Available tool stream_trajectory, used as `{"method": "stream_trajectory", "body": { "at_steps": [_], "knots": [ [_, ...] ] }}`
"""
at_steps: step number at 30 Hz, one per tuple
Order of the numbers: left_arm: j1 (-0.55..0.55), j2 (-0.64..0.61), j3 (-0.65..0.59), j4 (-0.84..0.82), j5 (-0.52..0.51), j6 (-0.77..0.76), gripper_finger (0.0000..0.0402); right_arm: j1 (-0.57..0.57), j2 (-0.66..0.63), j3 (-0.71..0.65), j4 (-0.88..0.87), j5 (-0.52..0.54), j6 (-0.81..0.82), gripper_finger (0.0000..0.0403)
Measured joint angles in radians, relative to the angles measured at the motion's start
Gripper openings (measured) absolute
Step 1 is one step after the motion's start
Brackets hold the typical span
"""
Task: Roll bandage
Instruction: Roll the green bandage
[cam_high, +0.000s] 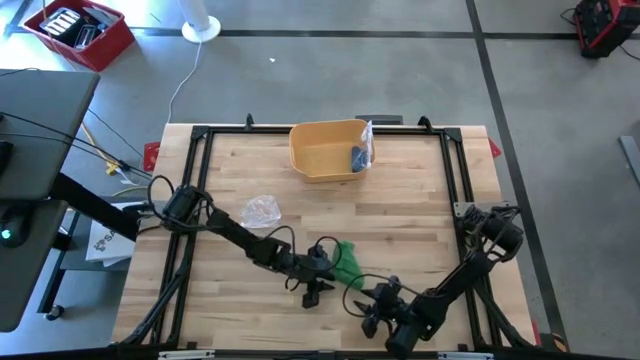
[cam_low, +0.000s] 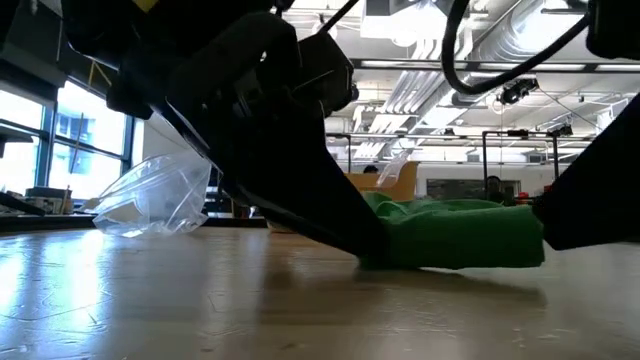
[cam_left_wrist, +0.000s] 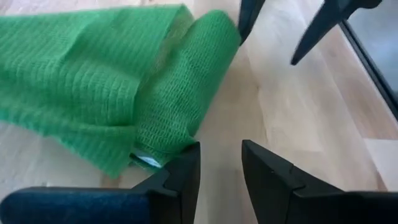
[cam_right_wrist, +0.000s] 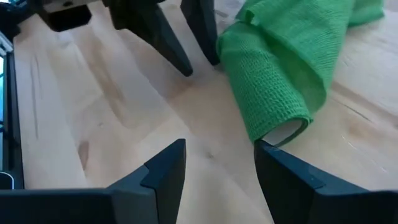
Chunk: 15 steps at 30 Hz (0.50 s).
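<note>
Your green bandage (cam_high: 347, 264) lay partly rolled on the wooden tabletop (cam_high: 400, 215), near its front edge, between the two arms. Your left tool (cam_left_wrist: 219, 163) sat at one end of the roll, released, fingers apart and gripping nothing. Your right tool (cam_right_wrist: 217, 165) stood spread at the other end, also empty.

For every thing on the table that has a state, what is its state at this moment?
Green bandage: partly rolled, loose end spread on the wood, held by no pincer.
Left pincer: open, empty, beside one end of the roll.
Right pincer: open, empty, at the roll's other end.
Yellow bin: upright, with a small packet inside.
Clear plastic bag: crumpled, lying apart from the bandage.
</note>
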<state>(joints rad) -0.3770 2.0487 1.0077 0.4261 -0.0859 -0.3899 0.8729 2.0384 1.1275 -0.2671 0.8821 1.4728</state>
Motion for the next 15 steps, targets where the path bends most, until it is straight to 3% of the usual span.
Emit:
{"method": "stream_trajectory", "body": {
  "at_steps": [9, 15],
  "knots": [
    [-0.008, -0.002, 0.0, -0.008, 0.004, 0.04, 0.0113, 0.005, -0.001, 0.001, 0.017, -0.001, -0.137, 0.0174],
    [-0.028, -0.054, 0.0, -0.188, -0.022, 0.004, 0.0113, 0.021, -0.002, 0.001, -0.092, -0.023, -0.037, 0.0117]
  ]
}}
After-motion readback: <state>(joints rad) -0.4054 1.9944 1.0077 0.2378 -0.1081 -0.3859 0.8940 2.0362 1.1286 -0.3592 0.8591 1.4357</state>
